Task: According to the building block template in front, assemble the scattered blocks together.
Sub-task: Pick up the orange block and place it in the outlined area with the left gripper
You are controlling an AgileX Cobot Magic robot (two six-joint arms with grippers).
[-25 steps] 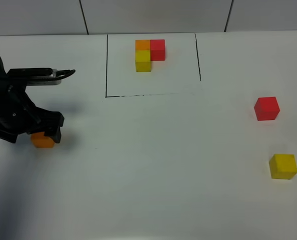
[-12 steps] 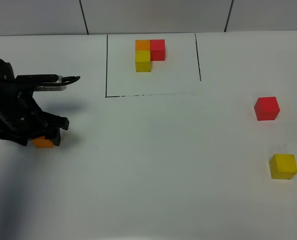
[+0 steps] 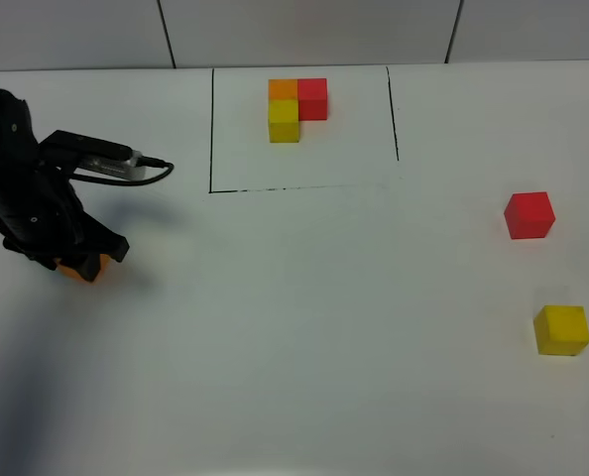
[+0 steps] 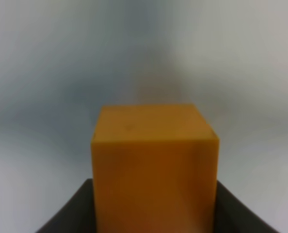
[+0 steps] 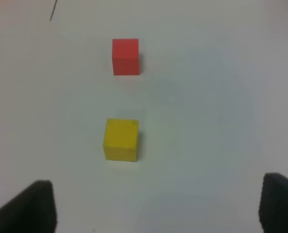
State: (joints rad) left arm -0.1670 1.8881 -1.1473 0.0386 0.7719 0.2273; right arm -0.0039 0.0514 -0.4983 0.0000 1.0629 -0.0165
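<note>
The high camera shows the whole white desk (image 3: pixel 304 337) and only the left black arm (image 3: pixel 22 198), bent over a small matte orange cube (image 3: pixel 79 270) at the desk's left side. That cube is mostly hidden there under the left fingers (image 3: pixel 101 253). The left wrist view fills that gap: the orange cube sits close before the lens, one dark finger at each lower side touching it, so the left fingers are clenched on it. Whether it rests on the desk or hangs just above cannot be told. The right arm is out of the high view. Its wrist camera shows the right fingers (image 5: pixel 30 206) spread wide and grasping nothing, above bare desk, with a small matte yellow cube (image 5: pixel 121 139) nearer them and a small matte red cube (image 5: pixel 125 57) beyond it, the two apart. In the high view these lie at the right side, red (image 3: pixel 529 215) farther back than yellow (image 3: pixel 561 329). Only the high view shows the building block template (image 3: pixel 296 109), a tight L of orange, red and yellow cubes at the back, between thin black drawn lines (image 3: pixel 211 129). Counted: six cubes, two of each colour, three loose and three in the template.
</note>
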